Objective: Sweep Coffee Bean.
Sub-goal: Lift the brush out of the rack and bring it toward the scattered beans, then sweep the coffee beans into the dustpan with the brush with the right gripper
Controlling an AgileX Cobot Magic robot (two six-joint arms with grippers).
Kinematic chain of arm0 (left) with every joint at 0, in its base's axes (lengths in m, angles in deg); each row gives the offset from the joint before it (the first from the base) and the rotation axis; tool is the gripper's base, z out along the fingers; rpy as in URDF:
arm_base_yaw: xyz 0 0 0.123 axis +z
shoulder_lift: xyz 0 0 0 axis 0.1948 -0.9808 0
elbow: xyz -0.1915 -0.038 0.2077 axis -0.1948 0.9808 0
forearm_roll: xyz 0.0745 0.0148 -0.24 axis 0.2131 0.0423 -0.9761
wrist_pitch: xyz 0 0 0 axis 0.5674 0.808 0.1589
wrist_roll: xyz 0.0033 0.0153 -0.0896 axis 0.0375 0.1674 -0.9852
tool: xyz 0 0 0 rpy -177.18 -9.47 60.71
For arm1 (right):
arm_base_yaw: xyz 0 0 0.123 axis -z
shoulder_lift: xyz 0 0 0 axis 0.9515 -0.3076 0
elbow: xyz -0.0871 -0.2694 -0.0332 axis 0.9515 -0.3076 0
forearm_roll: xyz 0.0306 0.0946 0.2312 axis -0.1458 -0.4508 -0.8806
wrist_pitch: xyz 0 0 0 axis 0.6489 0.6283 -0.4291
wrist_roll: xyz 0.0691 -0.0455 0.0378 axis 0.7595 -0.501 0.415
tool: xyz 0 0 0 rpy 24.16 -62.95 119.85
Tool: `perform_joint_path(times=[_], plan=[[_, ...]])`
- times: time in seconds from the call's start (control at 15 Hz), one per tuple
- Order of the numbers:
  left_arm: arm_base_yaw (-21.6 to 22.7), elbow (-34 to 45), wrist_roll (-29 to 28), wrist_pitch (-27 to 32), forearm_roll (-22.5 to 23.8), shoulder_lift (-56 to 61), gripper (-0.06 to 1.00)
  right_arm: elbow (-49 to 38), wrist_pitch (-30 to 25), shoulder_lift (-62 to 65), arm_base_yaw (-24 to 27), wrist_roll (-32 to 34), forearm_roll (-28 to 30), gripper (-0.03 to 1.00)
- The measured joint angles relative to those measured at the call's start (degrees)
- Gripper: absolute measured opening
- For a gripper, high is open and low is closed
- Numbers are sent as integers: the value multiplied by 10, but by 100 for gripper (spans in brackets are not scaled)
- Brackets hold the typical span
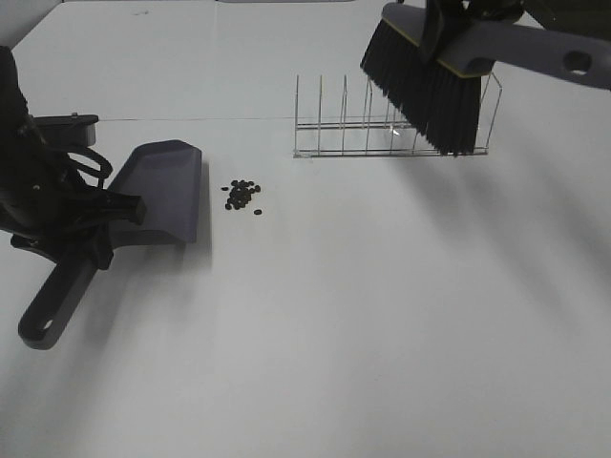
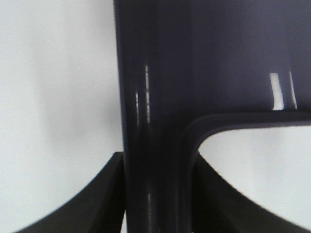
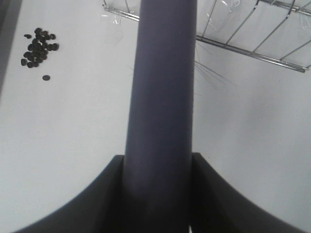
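Observation:
The coffee beans [image 1: 242,194] lie in a loose dark cluster on the white table, just right of the dustpan's blade edge; they also show in the right wrist view [image 3: 39,47]. The dark grey dustpan [image 1: 164,191] is held a little above the table at the left, and my left gripper [image 1: 95,224] is shut on its handle [image 2: 155,145]. My right gripper [image 1: 458,19] is shut on the grey brush handle [image 3: 163,92] and holds the brush with black bristles [image 1: 425,86] in the air at the top right, over the rack.
A clear wire-and-acrylic rack [image 1: 391,129] stands at the back right, under the brush; it also shows in the right wrist view [image 3: 252,34]. The dustpan handle's end [image 1: 43,320] reaches toward the table's front left.

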Motion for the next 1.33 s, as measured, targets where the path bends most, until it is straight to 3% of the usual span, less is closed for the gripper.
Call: perform_joint_path(times=[0.27, 0.4, 0.6, 0.93, 1.33], plan=[[0, 0, -32, -2, 41, -5, 33, -112, 120, 0, -77, 74, 45, 28], [0, 0, -32, -6, 42, -25, 33, -148, 162, -4, -83, 104, 50, 28], [-6, 0, -34, -23, 43, -60, 33, -152, 172, -19, -82, 135, 103, 28], [-48, 0, -46, -45, 41, -92, 33, -152, 175, -65, -82, 138, 102, 28], [-48, -6, -48, -41, 38, -102, 33, -140, 228, -124, -84, 126, 17, 28]])
